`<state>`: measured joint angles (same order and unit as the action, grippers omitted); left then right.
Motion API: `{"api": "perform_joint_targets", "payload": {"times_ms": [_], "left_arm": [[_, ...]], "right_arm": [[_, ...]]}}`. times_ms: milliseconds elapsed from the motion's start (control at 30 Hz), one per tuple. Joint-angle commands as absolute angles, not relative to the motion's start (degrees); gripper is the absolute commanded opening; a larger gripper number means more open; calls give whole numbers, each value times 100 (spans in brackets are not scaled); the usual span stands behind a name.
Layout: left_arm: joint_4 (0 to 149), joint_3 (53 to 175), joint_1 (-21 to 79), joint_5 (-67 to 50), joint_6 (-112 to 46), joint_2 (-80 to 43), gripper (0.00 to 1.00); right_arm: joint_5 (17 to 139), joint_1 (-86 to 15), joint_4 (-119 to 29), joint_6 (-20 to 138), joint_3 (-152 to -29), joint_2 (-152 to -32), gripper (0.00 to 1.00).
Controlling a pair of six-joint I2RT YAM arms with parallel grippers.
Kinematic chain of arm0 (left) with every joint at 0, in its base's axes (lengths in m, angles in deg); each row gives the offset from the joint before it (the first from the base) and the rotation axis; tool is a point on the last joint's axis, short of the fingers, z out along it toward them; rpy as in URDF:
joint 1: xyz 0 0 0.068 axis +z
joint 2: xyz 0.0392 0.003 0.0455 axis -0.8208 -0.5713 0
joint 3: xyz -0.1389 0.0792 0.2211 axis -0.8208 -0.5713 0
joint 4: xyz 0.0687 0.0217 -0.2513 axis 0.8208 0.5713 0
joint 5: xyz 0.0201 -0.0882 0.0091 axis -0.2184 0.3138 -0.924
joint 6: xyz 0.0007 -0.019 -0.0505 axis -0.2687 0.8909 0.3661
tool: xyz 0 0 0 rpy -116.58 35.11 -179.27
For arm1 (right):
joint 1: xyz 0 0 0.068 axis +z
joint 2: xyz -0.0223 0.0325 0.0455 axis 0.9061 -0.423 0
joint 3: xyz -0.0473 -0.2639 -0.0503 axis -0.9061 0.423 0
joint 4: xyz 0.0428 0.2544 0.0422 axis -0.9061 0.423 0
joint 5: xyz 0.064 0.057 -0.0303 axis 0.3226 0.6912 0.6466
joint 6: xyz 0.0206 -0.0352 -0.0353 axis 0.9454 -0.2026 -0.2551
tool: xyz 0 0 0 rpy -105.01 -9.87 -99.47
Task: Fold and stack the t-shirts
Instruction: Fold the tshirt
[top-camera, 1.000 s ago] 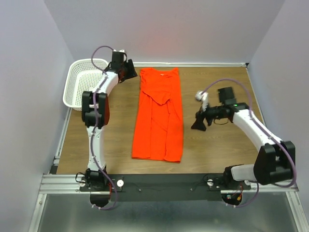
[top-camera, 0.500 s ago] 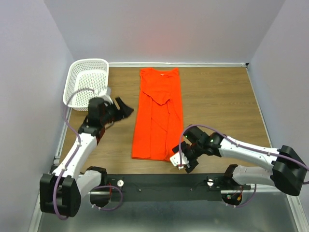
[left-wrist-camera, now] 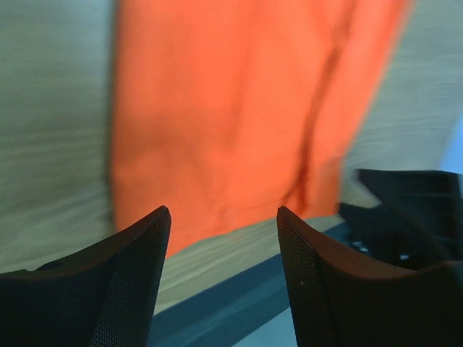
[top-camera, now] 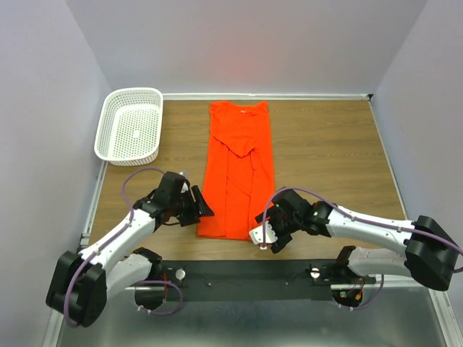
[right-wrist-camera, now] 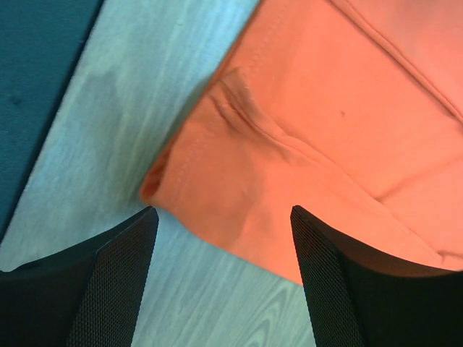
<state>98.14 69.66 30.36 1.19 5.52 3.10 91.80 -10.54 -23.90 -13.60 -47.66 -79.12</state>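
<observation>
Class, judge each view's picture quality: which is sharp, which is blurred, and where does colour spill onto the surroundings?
Left wrist: the bright orange-red fabric t-shirt and wooden table are smeared, no weave visible. Right wrist: sharp, hem stitching clear, wood looks washed pale. Top external: evenly lit, a faint red glow on the pale back wall.

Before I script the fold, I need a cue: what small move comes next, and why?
Probably lower both onto the near hem corners of the shirt and pinch: the left gripper and right gripper hover open over that hem, nothing held.
</observation>
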Motion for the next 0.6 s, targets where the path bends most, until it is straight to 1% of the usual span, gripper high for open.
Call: {"api": "perform_joint_targets", "payload": {"times_ms": [0,100,233,367,433,567], "left_arm": [[10909,7120,2906,-331,614,-202,68],[11357,7217,2871,-638,718,94,68],[11481,7138,2704,-420,1061,289,69],[11376,6971,2607,-322,1193,175,68],[11262,6892,2607,-305,1193,-26,65],[11139,6883,2616,-375,1018,-387,64]], "right_arm": [[8831,-1005,-2634,-1215,-4701,-7752,81],[8857,-1005,-2643,-1242,-4631,-7734,81],[8830,-1005,-2652,-1242,-4666,-7874,81],[8857,-1005,-2652,-1224,-4718,-7936,81],[8857,-1005,-2652,-1216,-4745,-7953,81],[8883,-1005,-2652,-1259,-4718,-7945,81]]}}
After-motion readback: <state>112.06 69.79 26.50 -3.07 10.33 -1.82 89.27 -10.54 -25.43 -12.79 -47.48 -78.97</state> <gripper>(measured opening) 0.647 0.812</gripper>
